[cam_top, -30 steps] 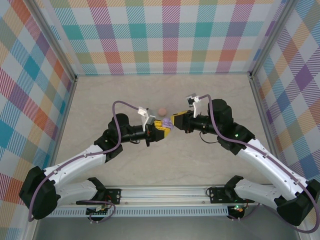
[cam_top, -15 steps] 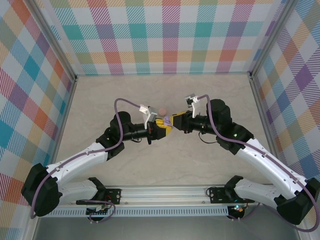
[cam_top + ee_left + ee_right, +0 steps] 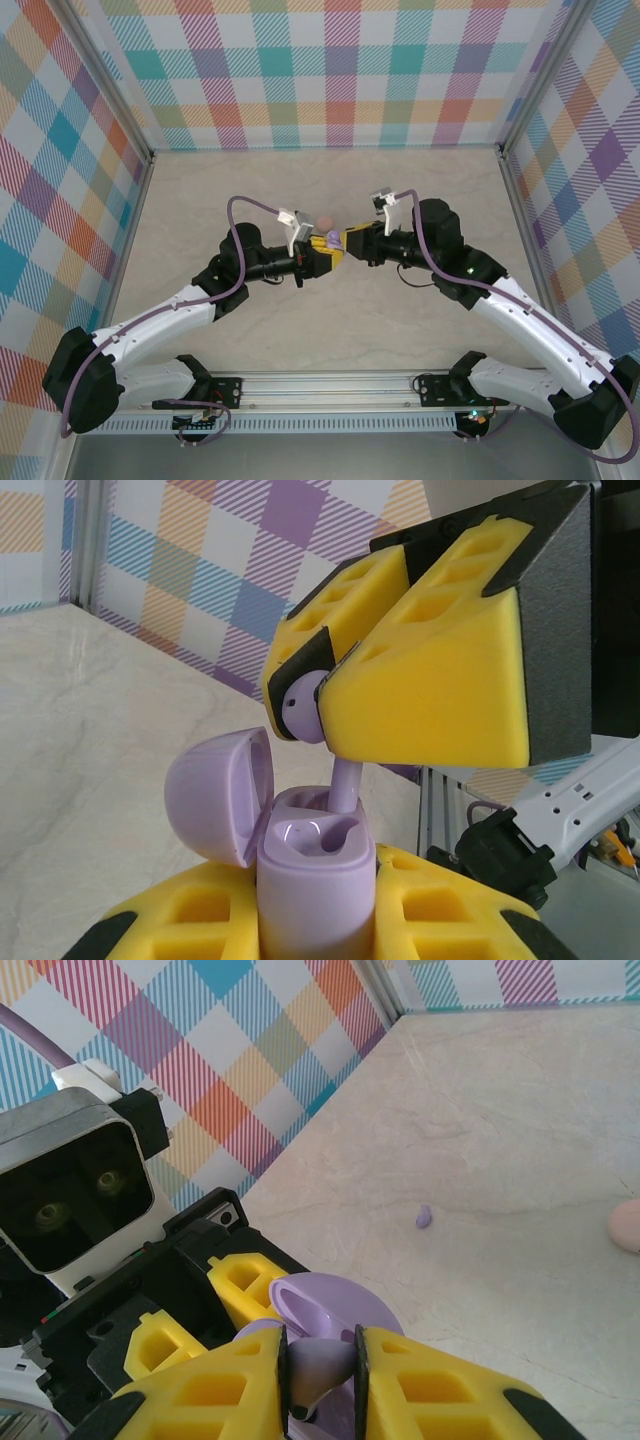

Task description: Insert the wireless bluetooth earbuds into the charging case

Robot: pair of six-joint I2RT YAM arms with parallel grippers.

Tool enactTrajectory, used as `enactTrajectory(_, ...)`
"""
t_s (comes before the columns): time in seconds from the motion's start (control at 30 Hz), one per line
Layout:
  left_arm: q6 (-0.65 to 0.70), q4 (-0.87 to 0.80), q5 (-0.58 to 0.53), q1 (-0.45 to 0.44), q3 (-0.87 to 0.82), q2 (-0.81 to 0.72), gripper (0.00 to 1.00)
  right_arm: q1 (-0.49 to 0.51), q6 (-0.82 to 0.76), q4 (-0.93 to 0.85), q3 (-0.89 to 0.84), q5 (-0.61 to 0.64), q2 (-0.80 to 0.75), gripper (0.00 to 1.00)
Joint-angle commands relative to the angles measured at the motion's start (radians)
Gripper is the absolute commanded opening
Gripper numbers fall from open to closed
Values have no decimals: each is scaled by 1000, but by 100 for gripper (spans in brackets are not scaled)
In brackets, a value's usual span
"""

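1. Right gripper (image 3: 316, 694) is pinching one purple earbud (image 3: 300, 708) by its head, jaws clenched on it. It is holding the stem at the mouth of a slot in the purple charging case (image 3: 315, 880).
2. Left gripper (image 3: 318, 912) is clamping that case upright by its body, with the lid (image 3: 215, 795) hanging open to one side.
3. Risk: the stem is looking slightly tilted against the slot. Pushing down like this could be jamming it on the rim, twisting the case in the foam pads or flicking the bud out.
4. Risk: the right gripper's bulky foam fingers are sitting just beside the open lid, so a further descent could be knocking it shut.
5. Risk: letting go before the bud is seating fully could be tipping it onto the table (image 3: 520, 1110).
6. Count:
   - Two grippers and one purple case.
   - Two purple earbuds, one pinched and one loose earbud (image 3: 424, 1217) lying on the table well apart from the case.
   - One pale pink rounded piece (image 3: 626, 1226), case or bud I cannot tell.
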Motion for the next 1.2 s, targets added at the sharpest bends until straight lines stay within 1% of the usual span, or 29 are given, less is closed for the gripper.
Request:
enactTrajectory(0.0, -17, 55, -15, -19, 17, -25, 0, 13, -16, -13, 29, -35, 12, 23)
enactTrajectory(0.2, -18, 56, -13, -18, 17, -27, 0, 26, -26, -28, 45, -54, 41, 23)
enactTrajectory(0.3, -18, 57, -11, -18, 17, -27, 0, 32, -30, -41, 53, -48, 52, 25)
enactTrajectory(0.47, -11, 49, -12, -19, 17, -29, 0, 35, -28, -43, 57, -33, 42, 34)
enactTrajectory(0.67, 9, 26, -12, -19, 19, -29, 0, 35, -25, -61, 65, 0, 5, 50)
enactTrajectory(0.77, 30, -5, -23, -19, 22, -37, 0, 35, -27, -77, 68, 29, -15, 53)
enactTrajectory(0.87, 39, -14, -25, -20, 20, -46, 0, 35, -31, -91, 68, 58, -33, 55)
enactTrajectory(1.03, 57, -28, -21, -19, 21, -57, 0, 35, -32, -108, 66, 104, -58, 55)
enactTrajectory(1.1, 70, -37, -16, -19, 21, -63, 0, 35, -22, -115, 64, 137, -68, 55)
enactTrajectory(1.17, 81, -47, -11, -19, 21, -70, 0, 35, -8, -134, 63, 199, -78, 55)
